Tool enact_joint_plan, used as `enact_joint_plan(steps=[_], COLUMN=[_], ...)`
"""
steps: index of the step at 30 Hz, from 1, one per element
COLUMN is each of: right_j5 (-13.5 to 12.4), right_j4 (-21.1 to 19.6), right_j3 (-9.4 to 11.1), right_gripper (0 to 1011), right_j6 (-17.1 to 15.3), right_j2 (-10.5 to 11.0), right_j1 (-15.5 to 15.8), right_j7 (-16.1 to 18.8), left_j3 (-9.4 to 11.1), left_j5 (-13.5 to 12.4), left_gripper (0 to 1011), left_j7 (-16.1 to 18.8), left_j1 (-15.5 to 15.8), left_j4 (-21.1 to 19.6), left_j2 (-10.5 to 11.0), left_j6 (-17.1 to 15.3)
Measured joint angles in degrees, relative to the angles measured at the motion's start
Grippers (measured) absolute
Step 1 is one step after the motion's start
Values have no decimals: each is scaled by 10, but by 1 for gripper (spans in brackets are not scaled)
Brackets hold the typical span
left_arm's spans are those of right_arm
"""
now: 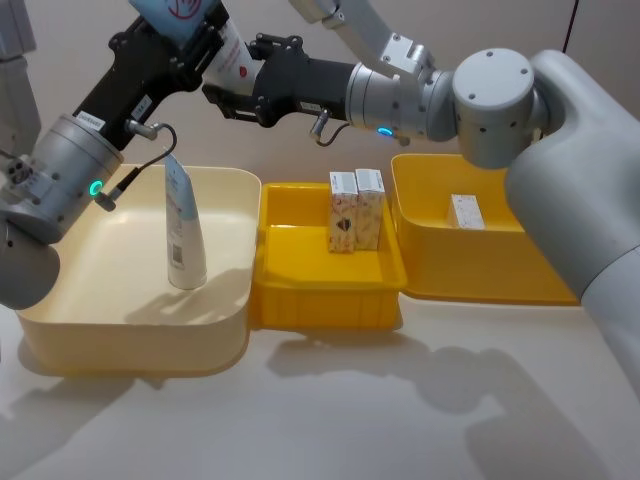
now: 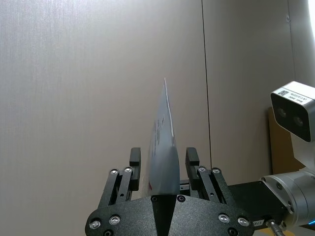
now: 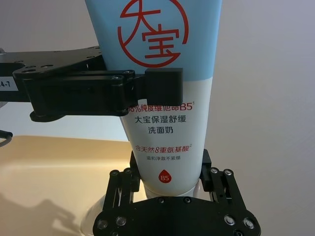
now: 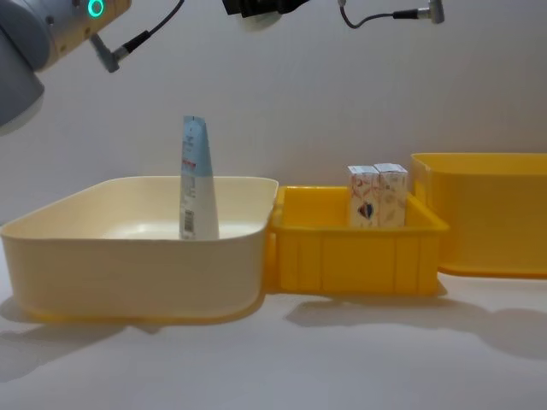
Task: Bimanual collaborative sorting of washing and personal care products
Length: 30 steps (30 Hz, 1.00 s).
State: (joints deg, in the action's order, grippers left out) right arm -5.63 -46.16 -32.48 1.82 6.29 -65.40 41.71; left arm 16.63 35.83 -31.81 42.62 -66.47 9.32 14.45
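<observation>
Handover of the wide tube (image 1: pixel 222 40), held in the air above the far edge of the cream bin (image 1: pixel 60 330). We see the left gripper (image 1: pixel 195 45) opening around the tube's upper, light-blue part, while the right gripper (image 1: pixel 232 90) has its fingers on either side of the cap end and appears clamped there. In the right wrist view, one left finger pad (image 3: pixel 164 87) lies across the tube's (image 3: pixel 165 73) face just below the red mark, and the right gripper (image 3: pixel 166 184) brackets the white base. In the left wrist view the tube (image 2: pixel 163 147) shows edge-on between the left gripper's (image 2: pixel 163 158) fingers.

We judge that the right arm now grips so that the left one can let go without the tube dropping.

A slim tube (image 1: pixel 184 225) stands cap-down inside the cream bin, well left of two cartons (image 1: pixel 355 210) standing upright side by side in the middle yellow bin (image 1: pixel 325 300). A third carton (image 1: pixel 466 211) lies in the right yellow bin (image 1: pixel 480 275).

The bins sit touching in a row on a pale, matte table (image 1: pixel 330 410); a plain beige wall (image 4: pixel 342 102) stands behind.
</observation>
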Motion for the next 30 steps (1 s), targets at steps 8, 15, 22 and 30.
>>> enact_joint_plan(steps=[8, 15, 22, 30], right_j5=[-1, -6, -14, -22], right_j4=[0, 0, -15, -45], right_j3=[0, 5, 17, 37], right_gripper=[668, 668, 668, 668], right_j6=[1, 4, -4, -28], right_j2=[1, 8, 29, 59], right_j1=[0, 0, 8, 25], right_j7=[0, -5, -16, -42], left_j3=[0, 0, 0, 0], left_j5=[0, 0, 0, 0], left_gripper=[779, 979, 1003, 1003], left_j7=[0, 0, 0, 0], left_j1=[0, 0, 0, 0], left_j4=[0, 0, 0, 0], left_j2=[0, 0, 0, 0], left_j6=[0, 0, 0, 0])
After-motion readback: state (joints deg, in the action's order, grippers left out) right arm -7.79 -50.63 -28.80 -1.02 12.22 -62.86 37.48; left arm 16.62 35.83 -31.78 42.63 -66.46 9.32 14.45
